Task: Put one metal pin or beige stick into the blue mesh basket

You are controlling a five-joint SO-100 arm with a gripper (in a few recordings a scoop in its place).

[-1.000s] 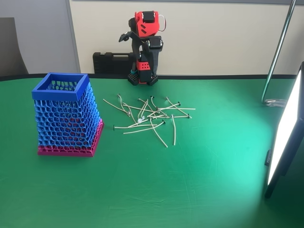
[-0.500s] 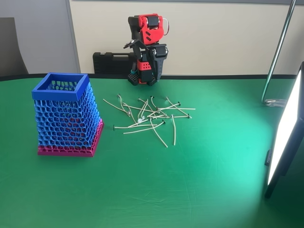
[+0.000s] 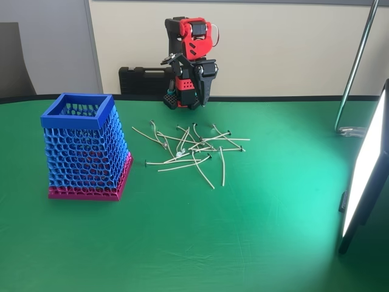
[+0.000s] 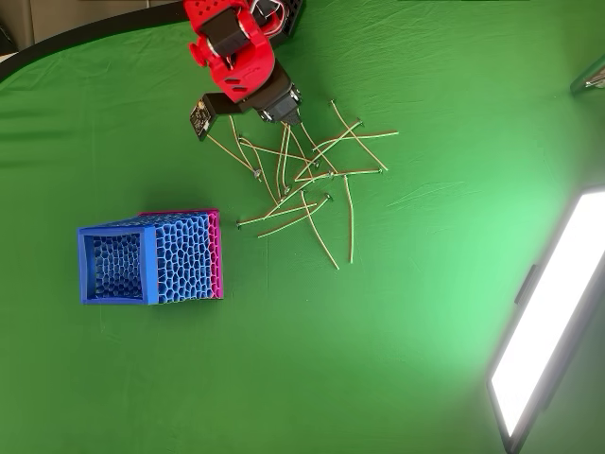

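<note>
hanging folded up near the far edge of the table, the gripper [image 3: 203, 91] points down, its dark fingers bunched against the red and black arm [image 3: 191, 36]; whether the claw is parted or closed i cannot tell from either view, and nothing seems to be in it. in the overhead view the gripper [image 4: 284, 112] hangs just beyond the far end of the pile, hiding no sticks.

just in front of the arm's base lies a loose heap of thin pale sticks [image 3: 191, 149], crossed over one another on the green table [image 3: 243, 243]. several have small dark heads, some are bent, and they overlap so much that a count is not possible. one straight pin [image 4: 348, 219] lies at the near side of the heap.

well apart, toward the left edge of the table in the fixed view, the blue mesh basket [image 3: 85, 149] stands upright on its magenta band. looking down its mouth [image 4: 113, 267], only mesh shows; any contents are too hard to make out.

a black case [image 3: 143, 79] sits against the wall behind the table.
</note>
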